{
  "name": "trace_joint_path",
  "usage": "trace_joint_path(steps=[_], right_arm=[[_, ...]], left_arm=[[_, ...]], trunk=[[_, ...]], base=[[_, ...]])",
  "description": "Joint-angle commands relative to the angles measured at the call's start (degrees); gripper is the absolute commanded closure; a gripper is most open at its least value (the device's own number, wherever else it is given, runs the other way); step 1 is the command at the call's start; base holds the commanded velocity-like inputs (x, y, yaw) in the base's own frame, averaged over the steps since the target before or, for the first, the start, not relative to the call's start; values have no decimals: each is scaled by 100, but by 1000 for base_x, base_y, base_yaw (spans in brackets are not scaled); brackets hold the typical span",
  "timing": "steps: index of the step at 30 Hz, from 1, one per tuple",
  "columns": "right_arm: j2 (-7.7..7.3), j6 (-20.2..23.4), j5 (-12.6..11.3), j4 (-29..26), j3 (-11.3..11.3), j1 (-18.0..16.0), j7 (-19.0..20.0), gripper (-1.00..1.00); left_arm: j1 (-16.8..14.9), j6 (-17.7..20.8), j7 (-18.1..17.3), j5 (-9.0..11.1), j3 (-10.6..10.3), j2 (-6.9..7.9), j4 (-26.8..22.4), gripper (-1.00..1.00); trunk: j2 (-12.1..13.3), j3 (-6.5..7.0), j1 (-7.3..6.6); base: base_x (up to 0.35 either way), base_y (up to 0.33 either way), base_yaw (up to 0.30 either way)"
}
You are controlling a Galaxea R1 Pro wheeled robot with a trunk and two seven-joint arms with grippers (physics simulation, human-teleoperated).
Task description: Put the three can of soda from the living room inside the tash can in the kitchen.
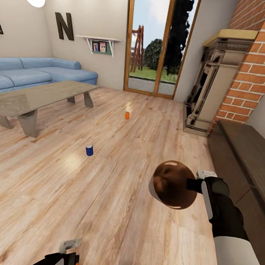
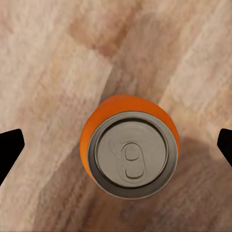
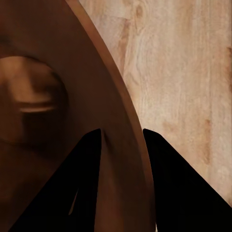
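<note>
Living room, warm orange-brown plank floor point(image 1: 111, 212) running from the robot's base to the glass doors point(image 1: 157, 40) at 12 o'clock.

Nearest, at 6 o'clock in the head view: left tool point(image 1: 70, 247), low over the planks. The left wrist view looks straight down on an orange can point(image 2: 129, 152), upright on the floor, long axis vertical, silvery top and pull tab facing the camera. Fingertips point(image 2: 10, 150) stand wide apart on either side of the can, clear of it; nothing held.

At 4 o'clock: right tool point(image 1: 192, 184) grips the trash can point(image 1: 172, 184) by its rim. The right wrist view shows one finger inside the wall and one outside, closed on it. The bucket is tipped, glossy brown inside facing the head camera, light grey outside showing as a thin edge at its left; held off the floor.

Mid-floor at 8 o'clock: blue can point(image 1: 89, 150), upright, axis vertical, well apart from everything. Farther, near 12 o'clock: a second orange can point(image 1: 127, 115), upright on the planks.

At 10 o'clock: glass-topped low desk point(image 1: 33, 96), blue sofa point(image 1: 40, 72) behind it. At 2 o'clock: brick fireplace point(image 1: 255, 64) with a dark low cabinet point(image 1: 250, 150) beside it.
</note>
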Motion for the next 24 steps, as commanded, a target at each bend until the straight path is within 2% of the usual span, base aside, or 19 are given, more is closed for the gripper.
trace_joint_path(steps=[1, 5, 15, 22, 24], right_arm=[[0, 0, -106, -4, 1, -3, 25, 100], [0, 0, -104, -5, 3, -3, 25, 100], [0, 0, -103, -3, 4, -3, 25, 100], [0, 0, -106, -2, 4, -3, 25, 100], [0, 0, -102, -3, 4, -3, 26, 100]], left_arm=[[0, -17, 1, -1, -1, 0, 0, -100], [0, -61, 8, 1, -4, 0, 0, -100], [0, -386, 18, -2, -5, -7, 0, -100], [0, -414, 22, -9, -9, -25, 0, -100], [0, -418, 20, -10, -11, -38, 0, -100]], trunk=[[-2, -22, 1], [-8, -111, 12], [-8, -111, 12], [-17, -266, 30], [-17, -266, 30]], base=[[0, 0, 0], [0, 0, 0], [0, 0, 0], [0, 0, 0], [0, 0, 0]])
